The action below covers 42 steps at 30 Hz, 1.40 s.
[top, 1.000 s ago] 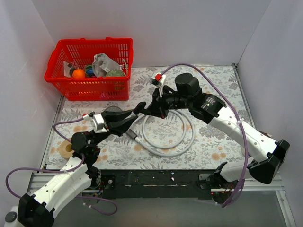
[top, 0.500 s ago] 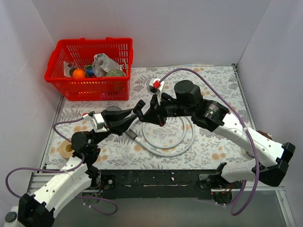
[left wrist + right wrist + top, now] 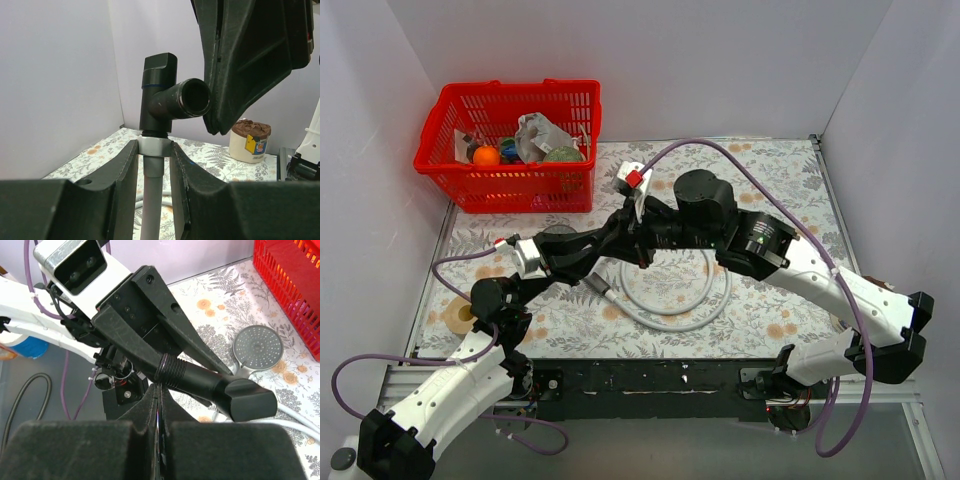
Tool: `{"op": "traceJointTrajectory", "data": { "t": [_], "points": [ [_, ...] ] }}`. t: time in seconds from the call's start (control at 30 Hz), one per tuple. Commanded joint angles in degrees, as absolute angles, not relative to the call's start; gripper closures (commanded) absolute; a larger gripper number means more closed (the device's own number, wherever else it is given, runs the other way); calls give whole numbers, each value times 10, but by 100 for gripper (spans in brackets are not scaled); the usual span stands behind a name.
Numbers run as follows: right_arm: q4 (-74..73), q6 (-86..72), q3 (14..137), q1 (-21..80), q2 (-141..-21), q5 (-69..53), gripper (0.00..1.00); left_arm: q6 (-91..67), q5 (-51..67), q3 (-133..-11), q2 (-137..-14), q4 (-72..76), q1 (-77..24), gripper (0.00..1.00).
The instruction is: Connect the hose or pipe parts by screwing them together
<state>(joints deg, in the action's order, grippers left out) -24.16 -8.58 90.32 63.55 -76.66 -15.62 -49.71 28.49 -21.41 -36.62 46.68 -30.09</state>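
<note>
Clutter of black parts in the top view hides where the left gripper (image 3: 152, 146) meets the right gripper (image 3: 158, 390). Whether the right one touches the black fitting (image 3: 165, 97) cannot be told. The shower head (image 3: 258, 347) is mostly covered by the left gripper there, and the tube under the fitting is cut off at the lower edge of the left wrist view. Since a second ago the right arm has swung left, up to the left gripper, which has kept its place. The left gripper is clenched on the light collar just below the fitting. The right gripper is pressed closed and empty, its tips just under the fitting's threaded end. The coiled shower hose (image 3: 672, 318) lies on the table (image 3: 770, 170) to the right, its end beside the left gripper joined to the shower head's handle.
</note>
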Motion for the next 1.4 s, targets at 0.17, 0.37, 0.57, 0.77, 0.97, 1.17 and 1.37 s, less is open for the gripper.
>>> {"op": "traceJointTrajectory", "data": {
  "t": [0.17, 0.37, 0.57, 0.77, 0.97, 1.17, 1.37],
  "points": [
    [-226, -71, 967, 654, -802, -73, 99, -490, 273, -241, -354, 489, -301, 100],
    [-247, -63, 1030, 657, -842, -53, 99, -495, 277, -237, -350, 489, -301, 100],
    [-315, -45, 1127, 657, -895, -19, 99, -497, 289, -243, -345, 479, -301, 100],
    [-413, -23, 1269, 657, -966, 23, 99, -504, 345, -244, -343, 461, -301, 100],
    [-404, 14, 1291, 635, -968, 6, 99, -525, 410, -254, -345, 433, -301, 100],
    [-392, 14, 1200, 597, -925, -28, 99, -551, 437, -267, -349, 418, -301, 100],
    [-338, 4, 1034, 568, -829, -38, 99, -559, 408, -281, -354, 432, -301, 100]
  ]
}}
